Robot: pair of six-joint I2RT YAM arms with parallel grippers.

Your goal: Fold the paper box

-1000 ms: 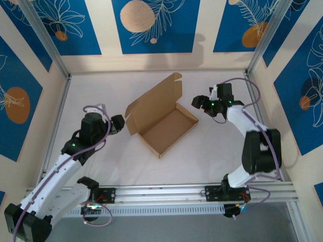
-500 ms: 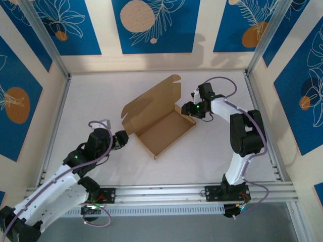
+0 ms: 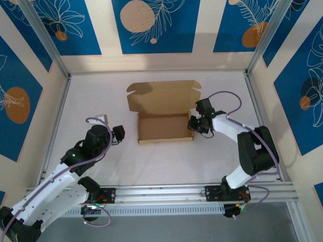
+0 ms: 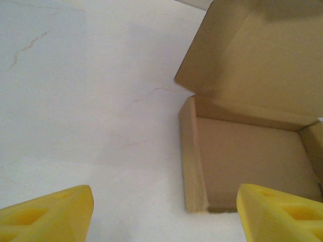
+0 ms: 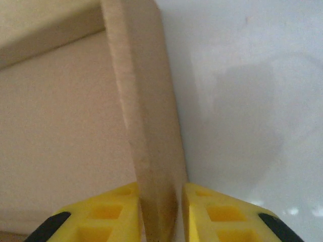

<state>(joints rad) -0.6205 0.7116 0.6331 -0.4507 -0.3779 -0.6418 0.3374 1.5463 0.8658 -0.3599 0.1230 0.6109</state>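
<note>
Right end effector (image 5: 160, 204) pinches paper box (image 5: 144, 101) wall.

White table (image 3: 101, 101) takes up the middle, with a faint hairline mark (image 4: 28, 46) at the upper left of the left wrist view. Walls have blue leaf-print panels (image 3: 174, 35) with orange circles (image 3: 137, 16). Metal posts (image 3: 48, 43) in the back corners, silver rail (image 3: 161, 190) along the bottom.
</note>
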